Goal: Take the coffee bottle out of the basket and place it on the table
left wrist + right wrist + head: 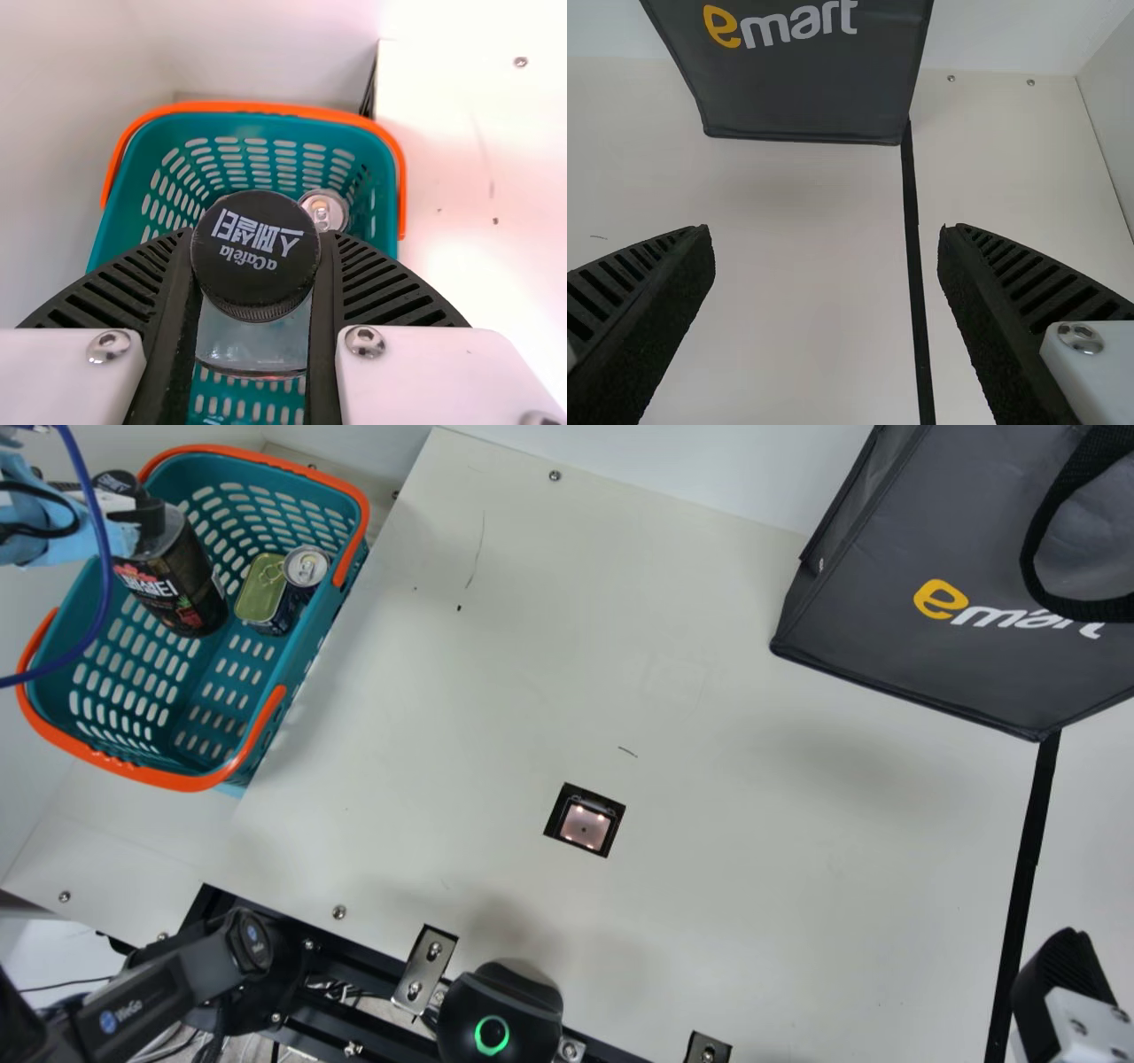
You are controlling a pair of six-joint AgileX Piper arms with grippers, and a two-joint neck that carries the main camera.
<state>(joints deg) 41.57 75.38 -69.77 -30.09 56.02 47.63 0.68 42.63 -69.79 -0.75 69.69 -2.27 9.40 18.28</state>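
At the upper right of the main view, the grey shopping bag (pixel 886 602) stands at the back of the cream table (pixel 753 921), likely to leave the middle for setting down, while the teal basket (pixel 301 636) at upper left holds the task's coffee bottle (pixel 173 584). The right gripper (pixel 824 232) is spread around nothing; the left gripper (pixel 256 234) pinches the bottle just beneath its cap, presumably for a straight lift. Dark-labelled and clear-shouldered, the bottle wears a black screw cap (pixel 257 266) with white lettering.
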